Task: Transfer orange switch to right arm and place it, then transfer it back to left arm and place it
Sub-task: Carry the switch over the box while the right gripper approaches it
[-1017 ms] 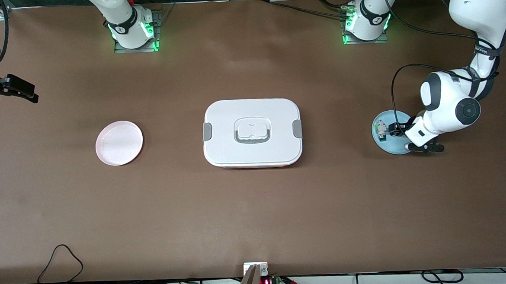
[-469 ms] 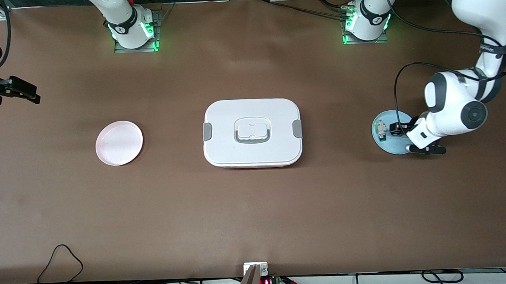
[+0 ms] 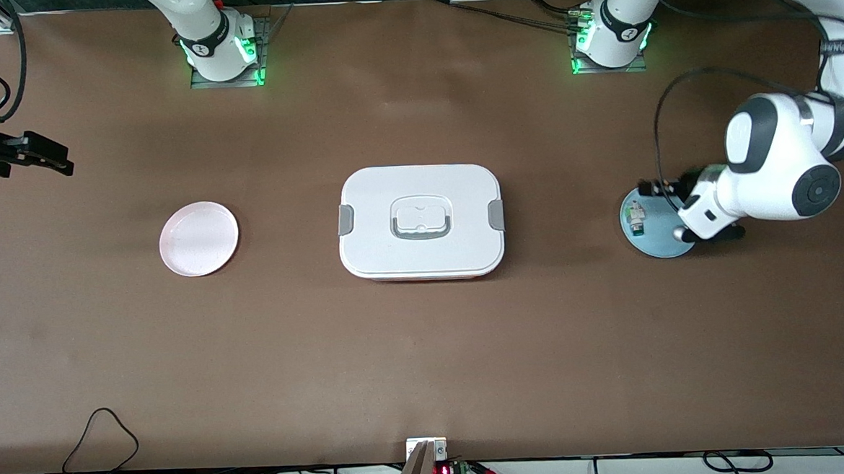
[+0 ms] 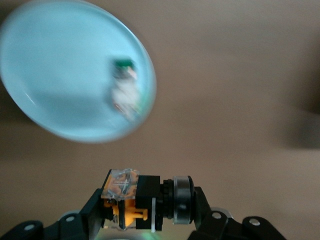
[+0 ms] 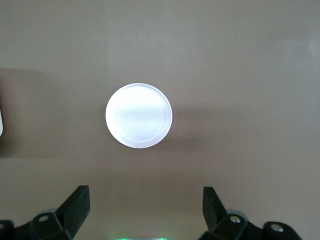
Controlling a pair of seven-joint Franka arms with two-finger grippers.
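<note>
The orange switch (image 4: 131, 198), an orange and black body with a silver ring, sits crosswise between the fingers of my left gripper (image 4: 147, 206). That left gripper (image 3: 656, 188) is shut on it and hangs above the edge of the light blue plate (image 3: 659, 245) at the left arm's end of the table. The white box (image 3: 421, 221) with grey latches stands at mid-table. My right gripper (image 5: 145, 207) is open and empty; it hovers at the right arm's end (image 3: 46, 157), with the pink plate (image 5: 139, 115) ahead of it.
A small white-and-green part (image 3: 635, 217) lies on the blue plate (image 4: 55, 75). The pink plate (image 3: 199, 238) sits between the box and the right arm's end. Cables run along the table's front edge (image 3: 100, 427).
My left gripper has risen off the blue plate with the switch in it and drifted toward the bases' side. The right gripper has shifted slightly.
</note>
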